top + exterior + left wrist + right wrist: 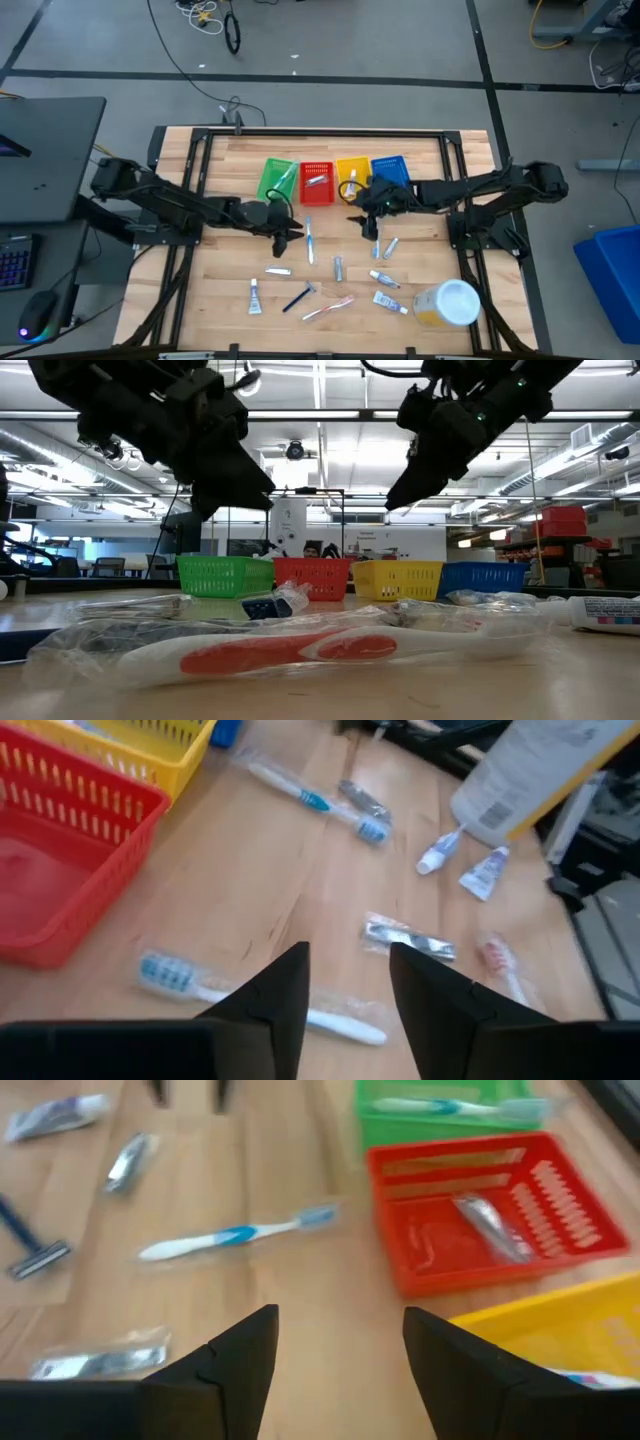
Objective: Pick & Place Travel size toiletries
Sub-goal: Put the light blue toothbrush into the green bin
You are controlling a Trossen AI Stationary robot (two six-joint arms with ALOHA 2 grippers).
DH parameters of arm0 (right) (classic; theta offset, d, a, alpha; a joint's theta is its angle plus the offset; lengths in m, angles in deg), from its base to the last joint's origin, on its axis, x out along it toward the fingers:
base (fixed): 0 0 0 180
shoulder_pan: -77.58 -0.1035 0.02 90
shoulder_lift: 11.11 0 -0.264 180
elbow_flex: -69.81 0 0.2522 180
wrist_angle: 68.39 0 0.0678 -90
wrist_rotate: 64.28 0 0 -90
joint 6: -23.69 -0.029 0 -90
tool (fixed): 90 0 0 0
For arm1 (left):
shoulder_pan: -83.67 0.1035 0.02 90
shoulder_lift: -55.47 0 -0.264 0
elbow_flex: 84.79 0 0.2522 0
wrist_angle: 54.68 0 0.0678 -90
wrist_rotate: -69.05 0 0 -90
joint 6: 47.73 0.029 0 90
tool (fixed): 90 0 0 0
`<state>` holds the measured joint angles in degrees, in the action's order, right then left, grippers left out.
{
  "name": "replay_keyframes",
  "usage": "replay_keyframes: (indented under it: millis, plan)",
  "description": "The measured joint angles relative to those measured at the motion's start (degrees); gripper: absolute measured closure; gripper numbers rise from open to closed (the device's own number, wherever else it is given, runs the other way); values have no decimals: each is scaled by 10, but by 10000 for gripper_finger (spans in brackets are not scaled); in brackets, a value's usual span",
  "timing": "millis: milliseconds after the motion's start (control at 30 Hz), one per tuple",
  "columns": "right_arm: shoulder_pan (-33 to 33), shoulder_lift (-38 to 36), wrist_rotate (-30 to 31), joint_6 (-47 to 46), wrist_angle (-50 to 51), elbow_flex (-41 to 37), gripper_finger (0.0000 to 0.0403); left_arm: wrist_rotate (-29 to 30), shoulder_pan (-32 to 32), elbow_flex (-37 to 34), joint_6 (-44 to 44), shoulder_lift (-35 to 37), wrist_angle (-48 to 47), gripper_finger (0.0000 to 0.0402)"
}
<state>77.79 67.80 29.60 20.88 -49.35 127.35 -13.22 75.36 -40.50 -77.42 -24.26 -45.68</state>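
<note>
The left end effector (345, 1005) hovers open just above a wrapped white-and-blue plastic toothbrush (255, 1000) on the wooden desk (260, 870); the right end effector (340, 1355) hangs open, empty.

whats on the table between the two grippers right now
In the high view, a blue-and-white toothbrush lies on the table between the left gripper and the right gripper, nearer the left one. Otherwise the wood there is bare.

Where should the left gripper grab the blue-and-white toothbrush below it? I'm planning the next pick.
Grip the toothbrush mid-handle, coming straight down with the left gripper spanning its narrow width. It lies flat, clear of the red basket, with bare table around it.
</note>
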Motion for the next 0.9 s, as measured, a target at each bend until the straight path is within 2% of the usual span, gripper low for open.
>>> replay_keyframes:
  millis: [233,333,467,700,900]
  plan:
    - [-21,0,0,7,-58,-47,192,47,-7,48,-45,-88,8,202]
    - [-24,0,0,7,-68,-54,192,66,-7,70,-49,-122,9,196]
    - [-24,0,0,1,-70,-55,190,63,-9,88,-82,-159,0,200]
    - [-24,0,0,3,-74,-55,196,76,-14,133,-106,-169,-139,205]
    - [-24,0,0,3,-78,-55,198,81,-15,180,-148,-180,-210,206]
